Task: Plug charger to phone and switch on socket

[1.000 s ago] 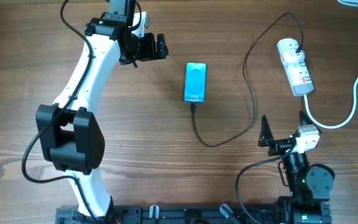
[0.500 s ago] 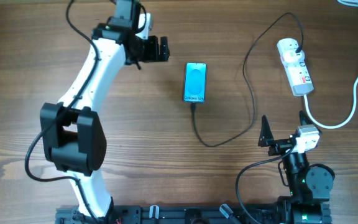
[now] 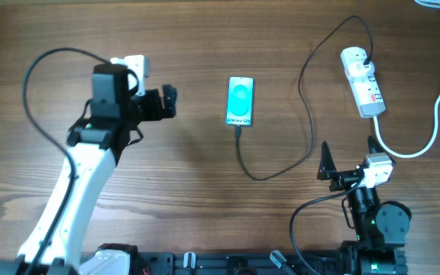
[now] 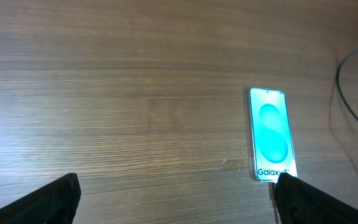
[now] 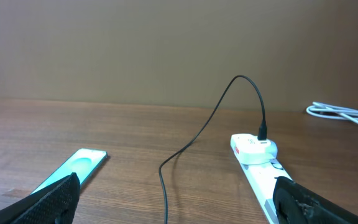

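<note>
- The phone (image 3: 240, 100) lies flat mid-desk, screen lit cyan, its "Galaxy" end toward the robot.
- The overhead view shows the charger (image 3: 310, 114) meeting the phone's near end, looping across the desk (image 3: 189, 198) and arching up to the far end of the socket (image 3: 363, 82).
- The socket lies at the far right, well apart from the phone, with red marks along its top. No view shows how its switches are set.
- A thick white cord (image 3: 434, 114) leaves the socket's near end and curves off to the right.
- The left claw (image 3: 171, 102) hovers left of the phone, fingers spread wide and holding nothing. Only its wrist view shows that spread, with the phone just inside the right finger.
- That finger hides part of the phone's near edge in the left wrist view, so the plug joint shows from overhead only.
- The right claw (image 3: 348, 145) hovers at the near right, also wide and holding nothing.
- Its wrist view alone shows the charger dropping into a white adapter (image 5: 253, 148) on the socket, with the phone at lower left.
</note>
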You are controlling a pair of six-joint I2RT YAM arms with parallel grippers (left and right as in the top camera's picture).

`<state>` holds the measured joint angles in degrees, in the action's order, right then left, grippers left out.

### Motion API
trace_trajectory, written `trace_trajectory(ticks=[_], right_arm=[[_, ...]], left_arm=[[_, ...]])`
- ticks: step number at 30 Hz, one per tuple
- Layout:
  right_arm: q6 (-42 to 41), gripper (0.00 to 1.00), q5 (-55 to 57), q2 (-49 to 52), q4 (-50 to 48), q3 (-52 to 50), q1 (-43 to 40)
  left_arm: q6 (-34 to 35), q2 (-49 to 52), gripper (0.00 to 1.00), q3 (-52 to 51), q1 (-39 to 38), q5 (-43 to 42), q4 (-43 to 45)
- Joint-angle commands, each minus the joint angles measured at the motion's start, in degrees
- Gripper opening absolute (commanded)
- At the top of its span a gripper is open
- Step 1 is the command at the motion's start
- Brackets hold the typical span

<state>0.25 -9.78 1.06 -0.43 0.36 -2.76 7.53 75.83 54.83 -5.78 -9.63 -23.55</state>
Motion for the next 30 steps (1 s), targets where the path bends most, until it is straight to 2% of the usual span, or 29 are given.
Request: trace_trajectory(ticks=[1,4,8,11,17,21,26,30], right_arm=[[-0.61,1.00,1.11,-0.09,-0.15,-0.07,0.33],[-0.61,1.00,1.11,-0.09,-0.15,-0.07,0.33],[-0.59,1.00,1.11,-0.09,-0.15,-0.07,0.33],[-0.61,1.00,1.11,-0.09,-0.13,-0.07,0.33],[-0.63,1.00,1.11,-0.09,-0.13,-0.07,0.33],[-0.63,1.00,1.11,-0.09,-0.15,-0.07,0.33],[-0.59,1.00,1.14,-0.09,-0.15,-0.07,0.33],[-0.63,1.00,1.11,-0.09,-0.15,-0.07,0.33]], left_arm=[[-1.11,-5.95,1.00,-3.63,1.18,0.09,-0.04],[-1.09,-12.37,1.00,-7.87,1.20,0.79,0.04],[-0.59,-26.08,1.00,-14.60,1.55,1.79,-0.52],[0.63,-36.13,1.00,-18.56,1.95,1.81,-4.22],[0.66,-43.80,1.00,-21.92,1.92,4.20,-6.29],[1.95,-45.33,1.00,-28.85,1.95,3.98,2.10],[1.95,-51.58,1.00,-42.82,1.95,3.96,23.21],[1.95,-57.24,1.00,-49.09,1.95,4.39,27.67]])
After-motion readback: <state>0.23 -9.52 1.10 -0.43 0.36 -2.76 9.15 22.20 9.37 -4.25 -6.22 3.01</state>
